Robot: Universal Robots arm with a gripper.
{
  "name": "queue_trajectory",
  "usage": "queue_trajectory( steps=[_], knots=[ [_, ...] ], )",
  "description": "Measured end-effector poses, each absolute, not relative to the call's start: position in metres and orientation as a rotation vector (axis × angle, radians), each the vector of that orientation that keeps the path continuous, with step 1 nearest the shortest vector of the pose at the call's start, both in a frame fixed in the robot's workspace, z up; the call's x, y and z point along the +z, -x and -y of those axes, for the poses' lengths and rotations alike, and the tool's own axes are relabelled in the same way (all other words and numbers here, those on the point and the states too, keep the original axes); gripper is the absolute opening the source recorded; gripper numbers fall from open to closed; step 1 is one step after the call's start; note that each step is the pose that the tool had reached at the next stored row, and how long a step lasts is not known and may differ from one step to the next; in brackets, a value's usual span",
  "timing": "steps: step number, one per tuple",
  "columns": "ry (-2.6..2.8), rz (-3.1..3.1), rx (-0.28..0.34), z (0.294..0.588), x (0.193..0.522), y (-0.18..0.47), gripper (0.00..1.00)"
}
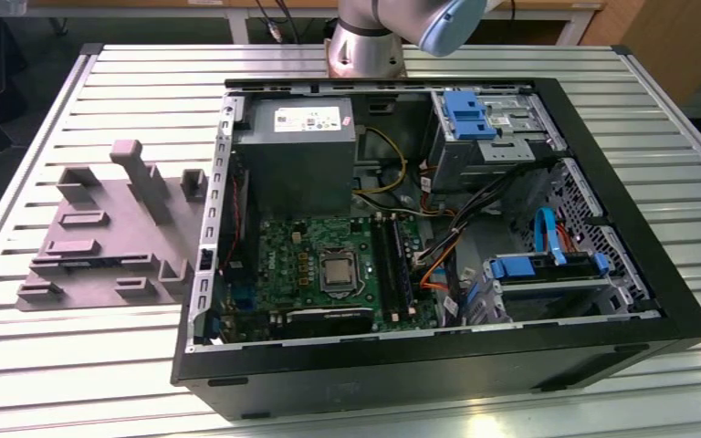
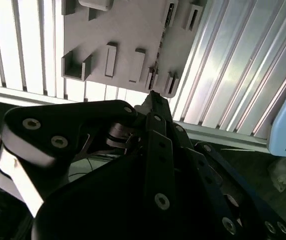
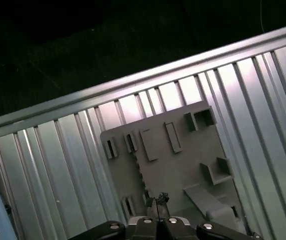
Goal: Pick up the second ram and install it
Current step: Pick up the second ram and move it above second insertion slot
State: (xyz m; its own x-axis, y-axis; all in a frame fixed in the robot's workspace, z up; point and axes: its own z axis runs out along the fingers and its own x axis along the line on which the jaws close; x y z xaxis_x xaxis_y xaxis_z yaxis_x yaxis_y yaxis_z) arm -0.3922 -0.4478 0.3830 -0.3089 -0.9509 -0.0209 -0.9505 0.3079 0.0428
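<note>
Item: second ram [image 2: 159,47]. Thin dark circuit-board stick, toothed edge up, standing in a slot of the fixture plate [image 2: 127,25].

Holder: matte grey moulded plastic with blocky ribs, on a ribbed, shiny metal table [image 1: 83,365].

Pincer [image 2: 153,96]: black linked metal bars, hanging above the stick's near end. The tips appear drawn together with nothing between them.

Hazards, judged: a descent with the tips together would strike the board edge. An off-centre grip near one end would likely tilt the stick and jam it in the slot.
</note>
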Motion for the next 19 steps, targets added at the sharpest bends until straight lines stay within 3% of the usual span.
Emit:
queue_trajectory(
  steps=[19],
  knots=[
    [-2.076, 2.346, -0.078, 0.4478, 0.3801, 0.3922, 0.11]
  ],
)
